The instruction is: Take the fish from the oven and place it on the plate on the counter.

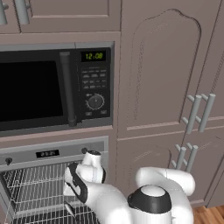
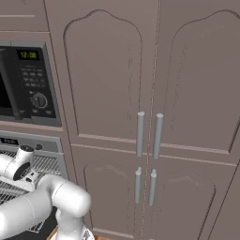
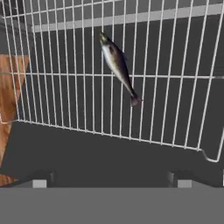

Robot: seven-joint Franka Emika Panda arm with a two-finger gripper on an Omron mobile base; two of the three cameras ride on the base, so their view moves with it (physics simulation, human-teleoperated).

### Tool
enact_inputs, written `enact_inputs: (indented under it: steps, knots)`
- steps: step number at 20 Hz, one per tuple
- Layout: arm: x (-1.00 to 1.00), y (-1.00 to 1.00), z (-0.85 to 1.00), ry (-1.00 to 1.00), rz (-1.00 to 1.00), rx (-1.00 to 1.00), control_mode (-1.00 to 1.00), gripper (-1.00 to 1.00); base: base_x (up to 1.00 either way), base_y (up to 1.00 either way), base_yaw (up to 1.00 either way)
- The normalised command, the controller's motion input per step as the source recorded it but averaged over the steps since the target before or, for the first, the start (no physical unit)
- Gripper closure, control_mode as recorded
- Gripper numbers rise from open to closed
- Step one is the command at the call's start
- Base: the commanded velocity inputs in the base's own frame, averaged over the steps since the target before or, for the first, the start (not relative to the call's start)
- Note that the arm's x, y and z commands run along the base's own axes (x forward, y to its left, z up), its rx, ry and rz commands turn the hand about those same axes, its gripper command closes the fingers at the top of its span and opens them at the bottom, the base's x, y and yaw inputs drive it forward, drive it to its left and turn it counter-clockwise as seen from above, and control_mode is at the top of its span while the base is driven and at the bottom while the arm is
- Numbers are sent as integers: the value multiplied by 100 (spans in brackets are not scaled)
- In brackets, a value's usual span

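While the gripper (image 3: pixel 109 181) hangs spread and empty over the oven (image 1: pixel 52 153), the fish (image 3: pixel 117 63) lies mid-rack, away from the wire rack's (image 3: pixel 175 109) front edge; reaching is under way, and next calls for descending astride it.

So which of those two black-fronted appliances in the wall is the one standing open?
The lower one, the oven, under the microwave. Its wire rack is exposed and holds the fish; the microwave's dark door is shut, its green clock lit.

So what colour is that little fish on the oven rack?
Dark grey-black with a paler silvery flank; the fish shows best in the hand view.
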Motion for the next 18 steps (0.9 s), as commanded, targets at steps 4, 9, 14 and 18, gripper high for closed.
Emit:
enact_inputs:
  steps: [4,9,14,18]
  knots:
    - [0,0,-3,0,0,-23,-100,-100,0,0,0]
    - [0,0,-14,0,0,-26,-100,-100,0,0,0]
    - [0,1,-39,-4,0,-6,-100,-100,0,0,0]
    - [3,0,-49,0,0,0,-100,-100,0,0,0]
